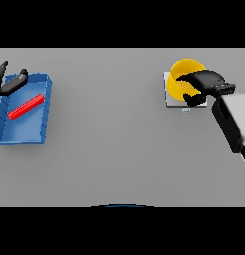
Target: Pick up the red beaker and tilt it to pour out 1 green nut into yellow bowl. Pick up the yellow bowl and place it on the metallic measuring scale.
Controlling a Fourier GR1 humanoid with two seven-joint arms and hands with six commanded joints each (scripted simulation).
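The yellow bowl point(183, 74) rests on the metallic measuring scale point(171, 101) at the far right of the table. My right hand point(208, 81) comes in from the right and is curled round the bowl's near right rim, with the thumb on the outer wall. The hand hides the bowl's right side and inside, so I cannot tell whether a nut lies in it. The red beaker point(26, 106) lies on its side, slanted, inside the blue tray point(22, 141) at the far left. My left hand point(10, 83) hovers open over the tray's back left corner, apart from the beaker.
The blue tray has raised walls and sits close to the table's left edge. The scale stands near the table's back right. A wide stretch of grey table separates tray and scale.
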